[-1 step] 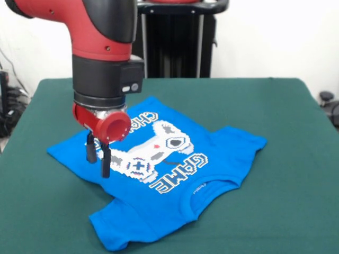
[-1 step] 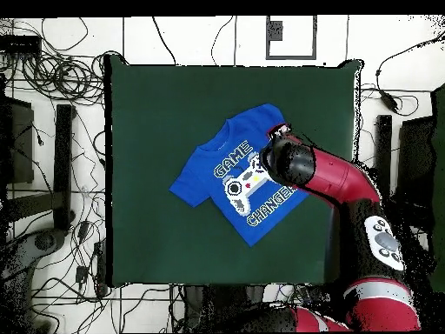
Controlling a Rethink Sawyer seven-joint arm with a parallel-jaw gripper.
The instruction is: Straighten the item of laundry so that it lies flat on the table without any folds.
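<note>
Near the middle of the green desk (image 1: 296,211), the blue T-shirt (image 1: 222,153) is lying print-up, turned at an angle to the desk edges. From my station I am seeing it mostly spread already, with the white controller graphic (image 1: 153,151) and lettering partly readable. The sleeve at the front corner is looking bunched and slightly curled, and there is a rumple along the neckline. My end effector (image 1: 98,156) is hanging over the side edge of the shirt near a sleeve, its two dark fingers (image 1: 105,161) parted a little and gripping nothing; I am not able to tell whether the tips are touching the cloth. In the overhead view the arm is covering that part of the shirt. I am judging the fabric to be light, limp and thin, so it will be dragging and wrinkling rather than sliding as one piece. I am thinking the best hold is a pinch at an outer edge, a sleeve end or hem corner, pulling outward low along the felt.
</note>
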